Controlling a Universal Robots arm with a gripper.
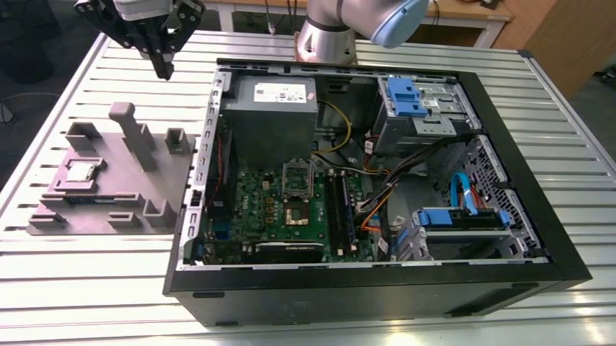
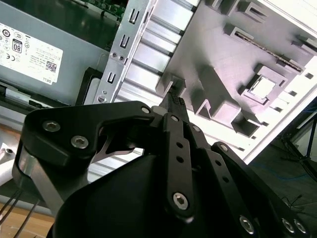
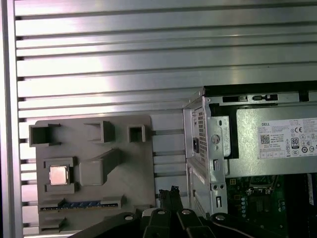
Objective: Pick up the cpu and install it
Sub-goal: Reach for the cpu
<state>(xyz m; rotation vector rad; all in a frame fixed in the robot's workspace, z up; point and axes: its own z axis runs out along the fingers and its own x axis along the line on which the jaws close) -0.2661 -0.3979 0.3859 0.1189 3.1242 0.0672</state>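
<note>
The cpu (image 1: 80,171) is a small silver square chip lying flat in a recess of the grey fixture block (image 1: 144,194) on the exterior view's left. It also shows in both wrist views, cpu (image 3: 58,174) and cpu (image 2: 262,87). My gripper (image 1: 164,70) hangs in the air above the table, beyond the fixture's far end and apart from the chip. Its black fingers meet at a point, shut on nothing; gripper (image 2: 174,99), gripper (image 3: 167,192). The green motherboard (image 1: 288,209) lies inside the open computer case (image 1: 385,281), with its square socket (image 1: 293,214) uncovered.
The grey power-supply box (image 1: 273,115) sits at the case's far end beside the case wall (image 3: 210,148). Blue drive cages (image 1: 414,97), orange and black cables (image 1: 385,194) and black memory slots (image 1: 337,209) crowd the case. Upright posts (image 1: 130,130) rise from the fixture. The slatted metal table (image 1: 97,288) carries everything.
</note>
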